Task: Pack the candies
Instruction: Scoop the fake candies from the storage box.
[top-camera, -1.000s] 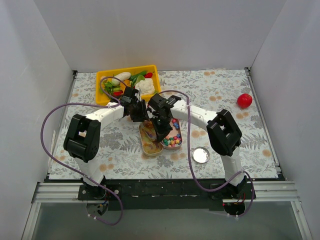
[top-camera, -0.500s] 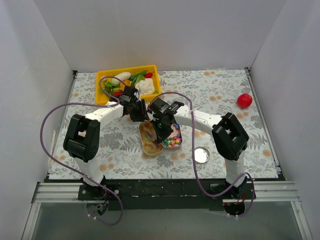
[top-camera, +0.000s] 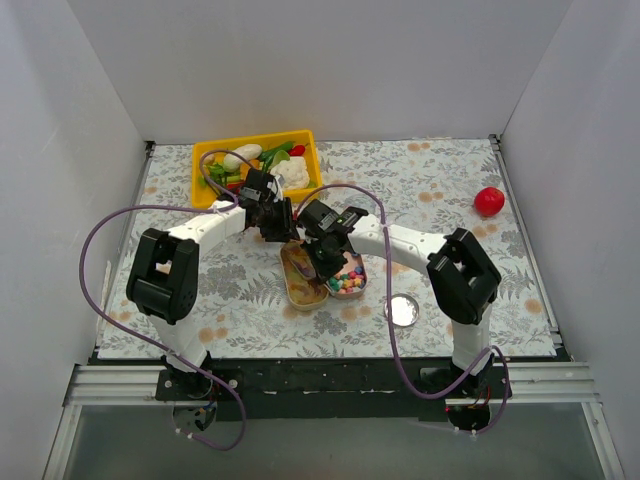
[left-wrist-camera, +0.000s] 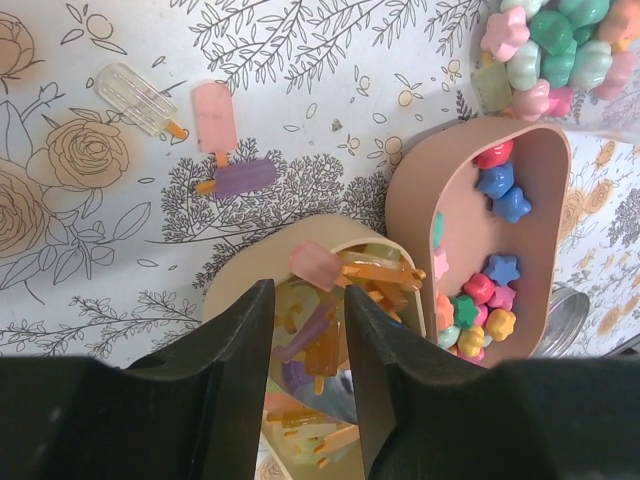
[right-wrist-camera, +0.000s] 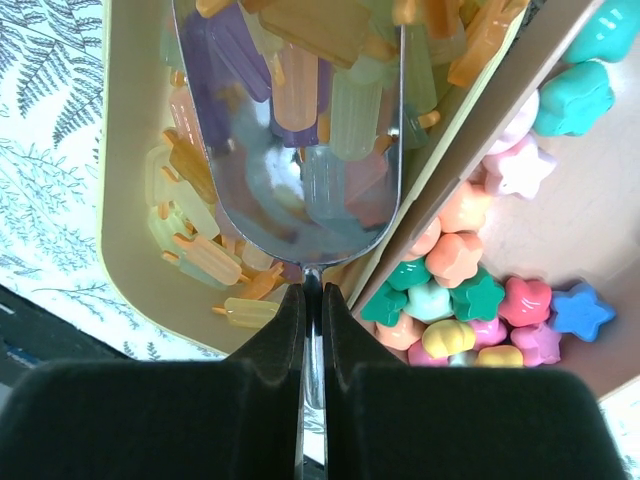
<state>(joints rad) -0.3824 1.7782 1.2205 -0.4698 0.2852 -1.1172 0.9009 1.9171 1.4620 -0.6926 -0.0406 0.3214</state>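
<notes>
The candies are small translucent popsicle-shaped sweets (right-wrist-camera: 215, 258) in a beige tin (right-wrist-camera: 125, 200), and pastel star-shaped sweets (right-wrist-camera: 455, 260) in a pink tin (right-wrist-camera: 610, 210) beside it. My right gripper (right-wrist-camera: 312, 295) is shut on the handle of a metal scoop (right-wrist-camera: 290, 200). The scoop's bowl carries several popsicle sweets over the beige tin. My left gripper (left-wrist-camera: 308, 300) is open and empty just above the beige tin (left-wrist-camera: 240, 275), with the pink tin (left-wrist-camera: 410, 200) to its right. In the top view both grippers (top-camera: 280, 228) (top-camera: 325, 262) meet over the two tins (top-camera: 296, 285).
Three loose popsicle sweets (left-wrist-camera: 215, 118) lie on the patterned cloth beyond the tins. A pile of star sweets (left-wrist-camera: 545, 45) sits further off. A round metal lid (top-camera: 402, 310), a yellow tray of toy vegetables (top-camera: 255, 165) and a red ball (top-camera: 489, 201) are on the table.
My right arm's elbow has swung lower and to the right, and the scoop has shifted slightly towards the beige tin. The left arm has barely moved.
</notes>
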